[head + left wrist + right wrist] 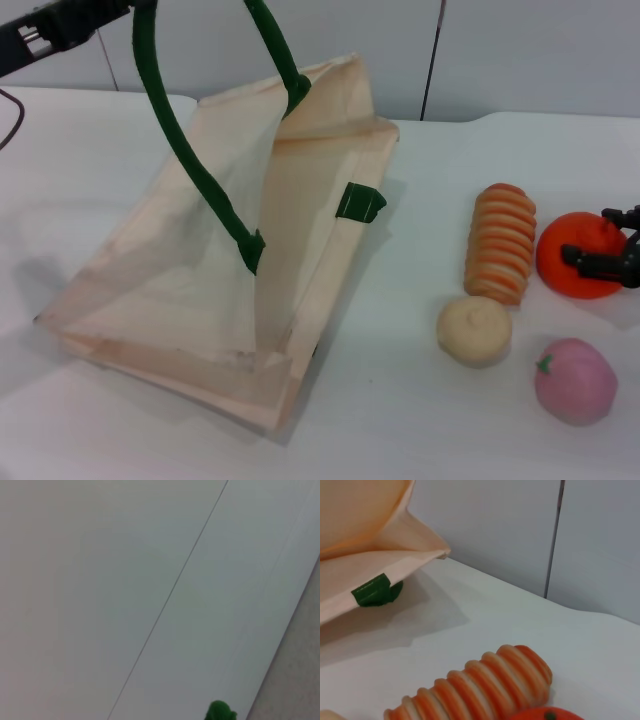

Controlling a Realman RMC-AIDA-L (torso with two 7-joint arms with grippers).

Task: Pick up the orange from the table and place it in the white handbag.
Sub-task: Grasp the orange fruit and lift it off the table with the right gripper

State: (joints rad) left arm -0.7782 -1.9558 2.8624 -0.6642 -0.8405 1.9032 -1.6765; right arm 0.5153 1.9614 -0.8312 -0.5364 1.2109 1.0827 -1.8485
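Observation:
The orange (578, 258) sits on the white table (400, 420) at the far right, next to the striped roll. Its top also shows at the edge of the right wrist view (546, 714). My right gripper (592, 240) reaches in from the right edge, its black fingers (590, 263) spread over the orange, one on each side. The white handbag (220, 290) lies tilted in the middle with its mouth held open. My left gripper (105, 12) at the top left holds one dark green handle (190, 160) up.
A ribbed orange-and-cream roll (500, 243) lies just left of the orange. A beige round bun (474, 330) and a pink fruit (575, 380) lie nearer the front. A grey wall (500, 50) stands behind the table.

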